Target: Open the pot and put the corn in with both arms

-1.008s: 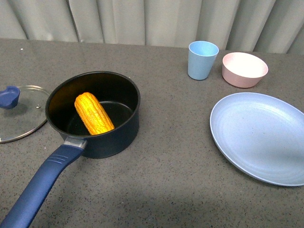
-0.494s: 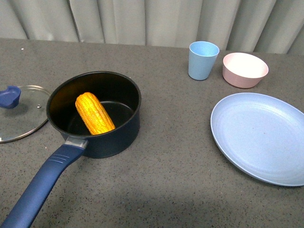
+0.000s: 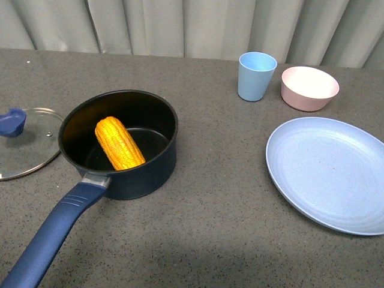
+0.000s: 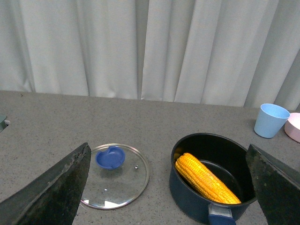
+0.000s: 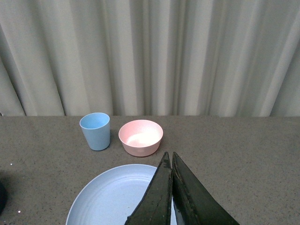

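The dark navy pot (image 3: 153, 169) stands open on the grey table, its long blue handle (image 3: 53, 233) pointing toward the near left corner. The yellow corn (image 3: 119, 143) lies inside it, leaning on the pot's wall; the left wrist view shows the corn (image 4: 206, 178) in the pot (image 4: 187, 206) too. The glass lid (image 3: 27, 150) with its blue knob (image 3: 12, 122) lies flat on the table left of the pot. Neither arm shows in the front view. My left gripper (image 4: 171, 185) is open, held back from and above lid and pot. My right gripper (image 5: 170, 159) is shut on nothing above the plate.
A large light blue plate (image 3: 327, 171) lies at the right. Behind it stand a light blue cup (image 3: 256, 75) and a pink bowl (image 3: 309, 87). A grey curtain hangs along the table's far edge.
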Tool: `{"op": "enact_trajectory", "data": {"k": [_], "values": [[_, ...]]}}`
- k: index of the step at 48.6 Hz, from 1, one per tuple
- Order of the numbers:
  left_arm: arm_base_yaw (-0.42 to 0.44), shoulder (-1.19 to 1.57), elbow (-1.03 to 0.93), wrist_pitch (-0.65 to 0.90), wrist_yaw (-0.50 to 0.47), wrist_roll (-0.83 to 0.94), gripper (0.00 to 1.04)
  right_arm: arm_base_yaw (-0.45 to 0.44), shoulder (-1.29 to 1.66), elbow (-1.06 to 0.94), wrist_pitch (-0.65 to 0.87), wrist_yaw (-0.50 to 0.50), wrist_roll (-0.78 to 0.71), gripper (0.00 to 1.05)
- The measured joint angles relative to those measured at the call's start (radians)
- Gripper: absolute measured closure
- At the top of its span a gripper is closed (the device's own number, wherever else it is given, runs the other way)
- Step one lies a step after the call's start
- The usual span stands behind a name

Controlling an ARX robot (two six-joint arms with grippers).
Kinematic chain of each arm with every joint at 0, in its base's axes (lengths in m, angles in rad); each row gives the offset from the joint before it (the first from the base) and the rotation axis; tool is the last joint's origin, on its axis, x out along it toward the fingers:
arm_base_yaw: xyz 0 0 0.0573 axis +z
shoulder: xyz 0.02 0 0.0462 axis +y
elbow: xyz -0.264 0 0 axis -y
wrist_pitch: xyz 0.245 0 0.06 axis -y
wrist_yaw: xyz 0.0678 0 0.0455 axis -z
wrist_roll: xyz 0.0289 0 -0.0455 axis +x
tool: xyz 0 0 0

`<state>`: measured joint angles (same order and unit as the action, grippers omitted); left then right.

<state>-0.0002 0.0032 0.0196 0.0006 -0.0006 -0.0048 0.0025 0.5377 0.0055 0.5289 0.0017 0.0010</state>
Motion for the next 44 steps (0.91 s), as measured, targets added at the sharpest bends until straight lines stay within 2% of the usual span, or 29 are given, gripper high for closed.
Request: {"op": "enact_trajectory", "data": {"k": [15, 44], "values": [[0.0, 0.0, 0.0, 0.0, 0.0, 0.0, 0.07, 0.0, -0.166, 0.0, -0.156, 0.0, 0.0, 1.04], [0.0, 0.0, 0.0, 0.0, 0.0, 0.0, 0.07, 0.0, -0.341, 0.0, -0.329, 0.0, 0.0, 1.04]]}}
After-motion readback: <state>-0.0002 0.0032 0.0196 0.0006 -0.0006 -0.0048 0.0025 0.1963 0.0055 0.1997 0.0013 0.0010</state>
